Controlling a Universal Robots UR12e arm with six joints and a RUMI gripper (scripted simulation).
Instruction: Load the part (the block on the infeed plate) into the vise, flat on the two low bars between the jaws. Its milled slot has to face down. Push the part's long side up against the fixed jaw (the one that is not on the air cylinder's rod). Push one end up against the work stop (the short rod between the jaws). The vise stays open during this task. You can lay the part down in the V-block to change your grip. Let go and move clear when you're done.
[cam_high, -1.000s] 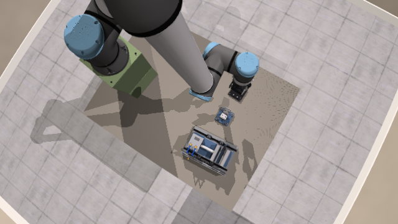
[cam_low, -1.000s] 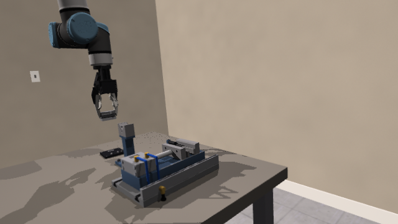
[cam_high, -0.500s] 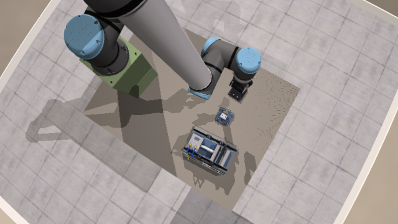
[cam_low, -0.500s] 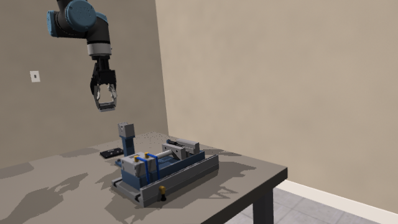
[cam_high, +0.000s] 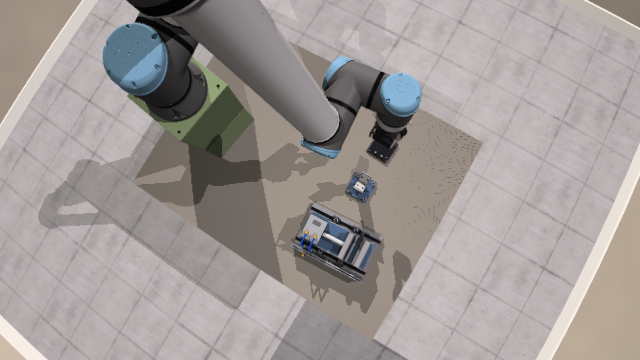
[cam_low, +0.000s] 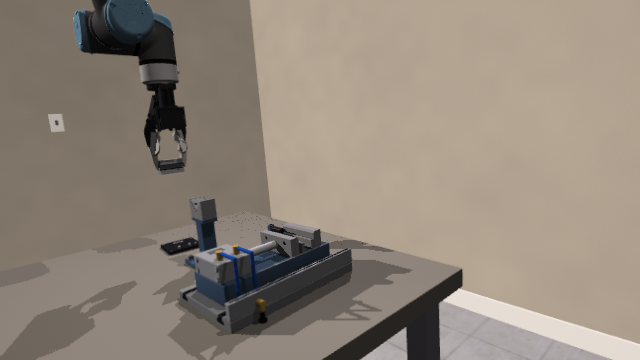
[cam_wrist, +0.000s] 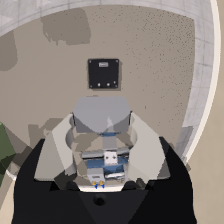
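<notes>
My gripper (cam_low: 171, 162) (cam_wrist: 102, 112) is shut on the grey part (cam_low: 171, 169) (cam_wrist: 101, 109). It holds the part level, high above the table and well clear of everything. The part spans the two fingertips; I cannot tell where its slot faces. The black infeed plate (cam_high: 381, 153) (cam_low: 176, 246) (cam_wrist: 104, 75) carries nothing. The grey V-block (cam_high: 359, 186) (cam_low: 203, 209) (cam_wrist: 110, 158) stands on a blue post and is empty. The vise is open, with its fixed jaw (cam_high: 364, 254) (cam_low: 312, 237) and rod-side jaw (cam_high: 348, 245) (cam_low: 286, 244) apart. The low bars and work stop are hard to make out.
The air cylinder body (cam_high: 311, 231) (cam_low: 212, 267) has brass fittings and blue hoses rising above it. Grey rails run along the vise's sides. The V-block's post stands between the infeed plate and the vise. The arm's green base (cam_high: 220, 120) is at the upper left in the top view.
</notes>
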